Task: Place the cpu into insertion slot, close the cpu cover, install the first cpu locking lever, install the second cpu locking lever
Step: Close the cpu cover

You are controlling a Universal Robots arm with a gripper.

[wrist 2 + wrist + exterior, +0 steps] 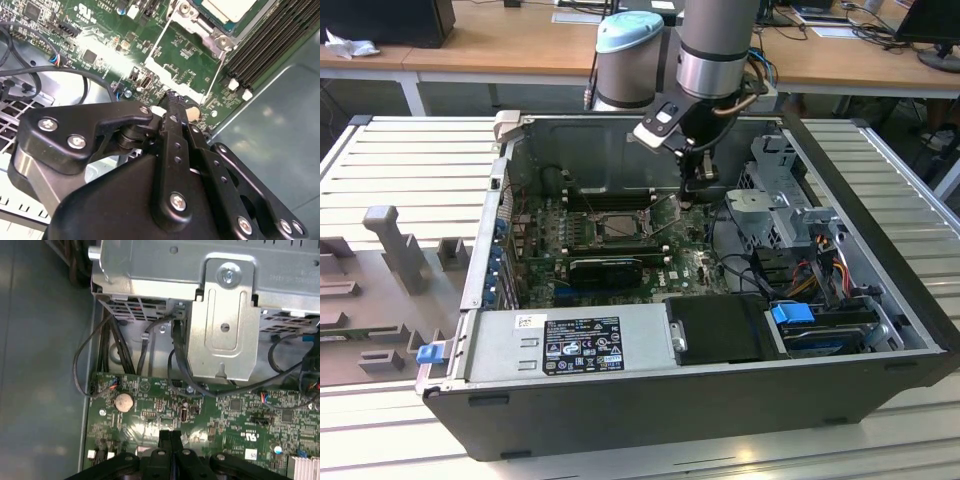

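Gripper (698,186) hangs low inside the open computer case (880,330), on the exterior view's right of the insertion slot (620,226) and near it without touching. In both wrist views its black fingers (172,107) are pressed together with nothing between them, their tips just above the green circuit board (235,412). In the second wrist view the cpu (231,7) lies flat in the insertion slot, its pale silver top bare within the slot's metal frame. The two thin bright sides of the open cpu cover run out from the slot's corners across the board toward the gripper. Long black memory slots (270,40) lie just beside the insertion slot. A round coin cell (123,401) sits on the board well apart from the slot, close by the fingertips
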